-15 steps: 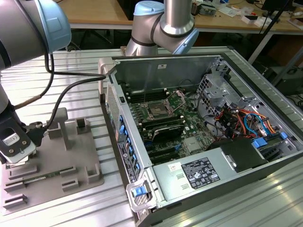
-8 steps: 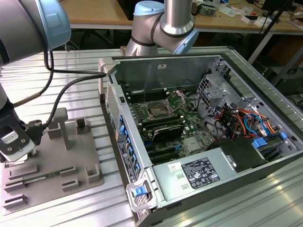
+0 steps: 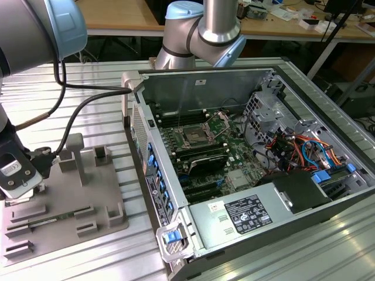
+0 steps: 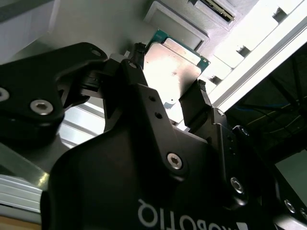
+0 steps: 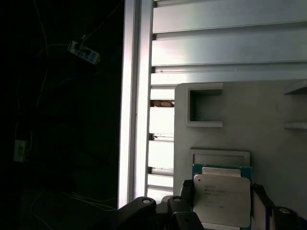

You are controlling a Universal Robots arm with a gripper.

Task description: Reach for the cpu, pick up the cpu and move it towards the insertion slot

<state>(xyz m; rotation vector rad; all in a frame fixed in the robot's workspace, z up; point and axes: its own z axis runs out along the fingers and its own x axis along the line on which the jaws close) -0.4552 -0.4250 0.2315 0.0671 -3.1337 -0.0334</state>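
The cpu (image 5: 222, 200), a small flat square chip with a silvery metal top and green rim, is clamped between the black fingers (image 4: 192, 103) of the gripper (image 4: 169, 72), over a recess of the grey plastic tray (image 5: 268, 124). The insertion slot (image 3: 194, 138), a shiny metal-framed square socket, lies well apart from that tray, inside the open metal computer case (image 3: 199, 82).

A grey tray (image 3: 67, 190) lies on the slatted metal table (image 3: 88, 88) beside an open computer case (image 3: 199, 88).

We've got the arm (image 3: 32, 29) low at the exterior view's left, wrist down, gripper (image 4: 170, 67) pinched on the cpu (image 5: 221, 199).
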